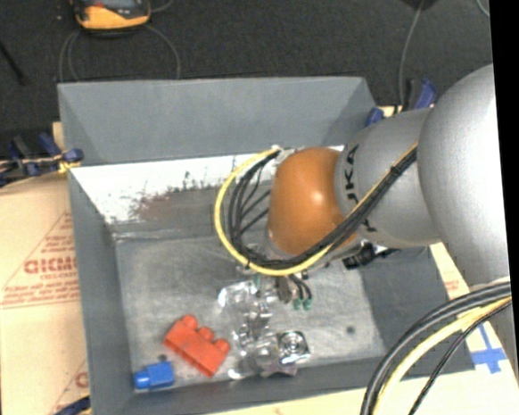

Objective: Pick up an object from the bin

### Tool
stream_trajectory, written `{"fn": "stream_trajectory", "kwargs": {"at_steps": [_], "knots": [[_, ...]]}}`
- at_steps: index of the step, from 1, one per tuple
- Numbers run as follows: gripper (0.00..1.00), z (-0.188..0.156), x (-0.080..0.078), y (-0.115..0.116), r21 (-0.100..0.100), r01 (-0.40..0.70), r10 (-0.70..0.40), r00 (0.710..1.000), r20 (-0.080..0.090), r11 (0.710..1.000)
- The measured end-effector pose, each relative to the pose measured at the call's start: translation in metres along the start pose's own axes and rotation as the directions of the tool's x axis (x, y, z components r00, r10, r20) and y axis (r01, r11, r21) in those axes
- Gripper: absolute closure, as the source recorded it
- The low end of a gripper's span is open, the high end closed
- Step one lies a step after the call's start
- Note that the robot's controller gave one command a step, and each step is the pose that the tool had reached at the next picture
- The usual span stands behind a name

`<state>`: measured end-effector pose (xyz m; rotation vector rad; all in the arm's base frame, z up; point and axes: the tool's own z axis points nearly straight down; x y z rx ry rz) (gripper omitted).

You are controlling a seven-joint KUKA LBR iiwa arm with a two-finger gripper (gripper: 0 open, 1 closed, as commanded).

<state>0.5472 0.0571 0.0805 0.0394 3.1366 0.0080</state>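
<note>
The arm [418, 181] reached in from the right of the frame. Its orange cover [305, 198] and looped cables [228, 205] hung above the middle of the bin [96, 287]. The gripper [282, 292] sat just below that cover, low over the bin floor near the centre of the frame. Whether it was released or clenched could not be told, as the cover hid most of it, and nothing could be seen held in it.

Just to the left of the gripper and below it lay a heap of clear shiny pieces [251, 324]. The heap ran from the centre of the frame down toward the lower wall, with a round silvery piece [293, 344] at its lower right end. These were the things nearest the gripper.

They looked light, thin and glossy, so probably slippery and apt to flex under pressure. A hold across a narrow ridge or edge seemed safer than one on a broad smooth face. Because the pieces touched one another, lifting one might drag its neighbours.

A red block [197, 344] lay just to the left of the heap. It appeared stiff, with flat sides that would suit a firm pinch. A small blue piece [154, 376] lay in the lower left, close to the wall, which looked awkward to reach.
</note>
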Motion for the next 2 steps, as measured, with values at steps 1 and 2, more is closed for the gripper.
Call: {"fn": "stream_trajectory", "kwargs": {"at_steps": [1,2], "knots": [[1.0,-0.001,-0.003,0.0,-0.002,-0.001,0.002,1.0,0.018,1.0],[1.0,-0.157,0.039,-0.011,0.006,0.182,-0.182,0.983,0.003,0.983]]}}
